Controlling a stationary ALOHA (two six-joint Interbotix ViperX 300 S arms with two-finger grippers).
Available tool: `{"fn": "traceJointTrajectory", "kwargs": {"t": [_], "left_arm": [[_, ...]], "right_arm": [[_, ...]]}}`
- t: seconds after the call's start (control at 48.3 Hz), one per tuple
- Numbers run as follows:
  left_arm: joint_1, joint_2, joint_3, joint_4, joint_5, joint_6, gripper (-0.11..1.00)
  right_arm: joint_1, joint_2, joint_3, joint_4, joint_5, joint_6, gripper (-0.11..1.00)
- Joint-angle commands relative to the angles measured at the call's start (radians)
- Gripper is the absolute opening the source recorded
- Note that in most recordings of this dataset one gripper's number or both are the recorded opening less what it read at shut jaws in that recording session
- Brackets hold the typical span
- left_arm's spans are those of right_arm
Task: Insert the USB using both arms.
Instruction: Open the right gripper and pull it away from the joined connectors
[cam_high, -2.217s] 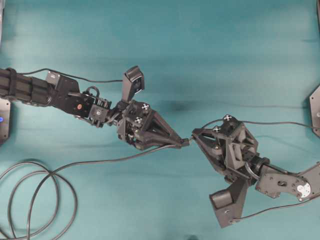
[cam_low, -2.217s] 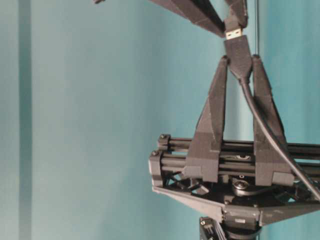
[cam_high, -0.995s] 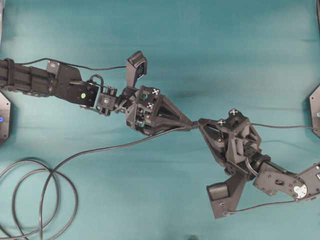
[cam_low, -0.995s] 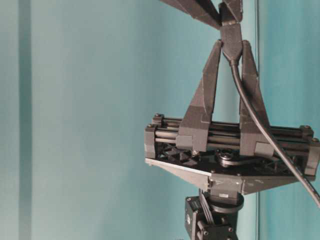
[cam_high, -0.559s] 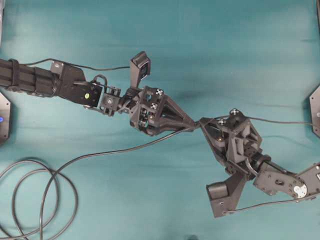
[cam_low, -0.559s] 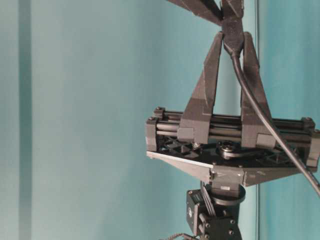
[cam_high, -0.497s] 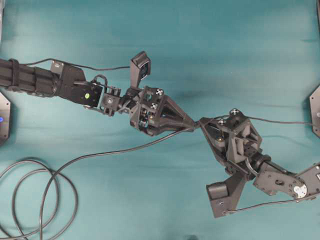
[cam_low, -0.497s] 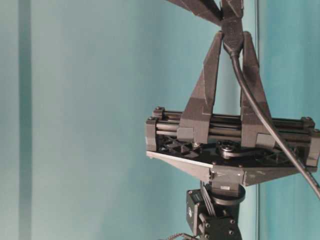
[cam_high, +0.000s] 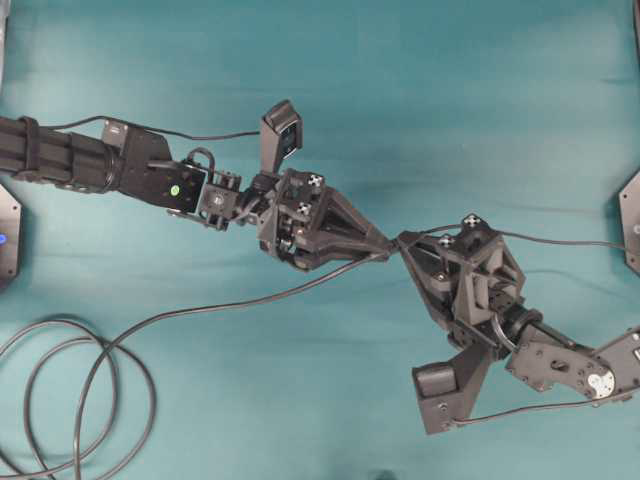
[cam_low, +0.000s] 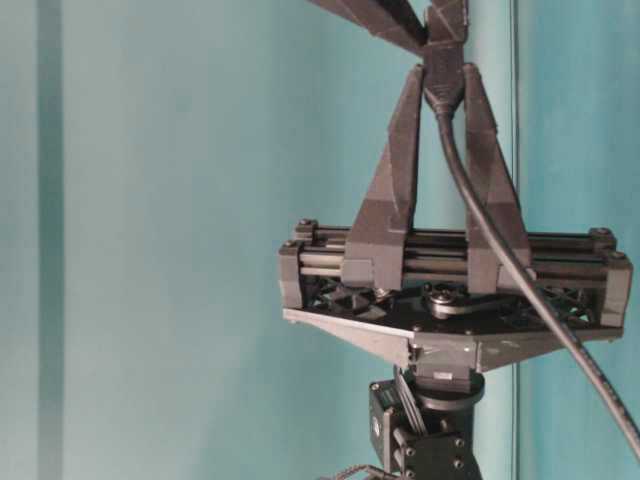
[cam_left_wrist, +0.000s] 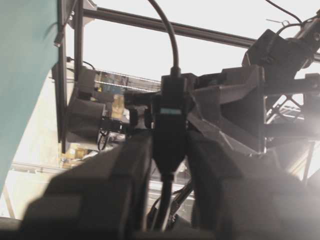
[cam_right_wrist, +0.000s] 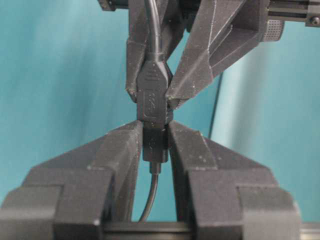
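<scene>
We find the right claw clamped on the dark blocky connector (cam_right_wrist: 151, 95) and the left claw clamped on the USB (cam_right_wrist: 155, 145), both tip to tip, mated, above the bench (cam_high: 420, 90).

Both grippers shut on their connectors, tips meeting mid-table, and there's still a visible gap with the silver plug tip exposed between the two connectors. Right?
Not quite. The left gripper and right gripper are shut on their connectors, but there is no gap: the right wrist view shows the plug butted against the dark connector, no silver tip visible.
</scene>
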Motion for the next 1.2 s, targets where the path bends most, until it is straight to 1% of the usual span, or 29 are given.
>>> {"fn": "traceJointTrajectory", "kwargs": {"t": [0.0, 0.104, 0.145, 0.166, 0.186, 0.228, 0.311, 0.352, 0.373, 0.477, 0.559, 0.684, 0.808, 0.932, 1.077, 1.181], "left_arm": [[0.023, -0.025, -0.037, -0.008, -0.029, 0.035, 0.22], [0.025, -0.028, -0.038, -0.009, -0.029, 0.043, 0.22], [0.025, -0.029, -0.038, -0.009, -0.029, 0.043, 0.22], [0.023, -0.029, -0.038, -0.008, -0.028, 0.043, 0.22], [0.023, -0.029, -0.038, -0.009, -0.028, 0.043, 0.22], [0.023, -0.029, -0.038, -0.008, -0.028, 0.043, 0.22], [0.025, -0.031, -0.032, -0.008, -0.028, 0.044, 0.22], [0.025, -0.031, -0.026, -0.008, -0.026, 0.046, 0.22], [0.026, -0.029, -0.021, -0.008, -0.026, 0.048, 0.22], [0.029, -0.037, 0.008, -0.008, -0.011, 0.069, 0.22], [0.031, -0.057, 0.035, -0.008, 0.031, 0.103, 0.22], [0.028, -0.089, 0.058, -0.009, 0.103, 0.155, 0.22], [0.018, -0.112, 0.072, -0.009, 0.173, 0.216, 0.22], [-0.006, -0.118, 0.072, -0.008, 0.25, 0.293, 0.22], [-0.06, -0.118, 0.055, -0.008, 0.373, 0.423, 0.22], [-0.094, -0.118, 0.038, -0.009, 0.468, 0.518, 0.22]], "right_arm": [[0.006, -0.008, -0.04, -0.011, -0.006, 0.011, 0.2], [0.008, -0.008, -0.041, -0.011, -0.005, 0.054, 0.21], [0.006, -0.009, -0.041, -0.011, -0.003, 0.08, 0.24], [0.008, -0.008, -0.041, -0.011, -0.003, 0.092, 0.29], [0.009, -0.009, -0.043, -0.011, -0.002, 0.104, 0.36], [0.012, -0.009, -0.041, -0.011, 0.002, 0.13, 0.48], [0.031, -0.011, -0.046, -0.011, 0.037, 0.186, 0.7], [0.044, -0.017, -0.048, -0.011, 0.054, 0.202, 0.78], [0.052, -0.02, -0.049, -0.011, 0.061, 0.212, 0.8], [0.094, -0.048, -0.052, -0.011, 0.095, 0.252, 0.74], [0.117, -0.074, -0.055, -0.011, 0.118, 0.296, 0.75], [0.126, -0.12, -0.057, -0.011, 0.153, 0.385, 0.75], [0.124, -0.161, -0.052, -0.011, 0.172, 0.46, 0.75], [0.124, -0.206, -0.046, -0.011, 0.195, 0.537, 0.75], [0.124, -0.296, -0.044, -0.015, 0.245, 0.649, 0.75], [0.124, -0.365, -0.031, -0.021, 0.253, 0.719, 0.75]]}}
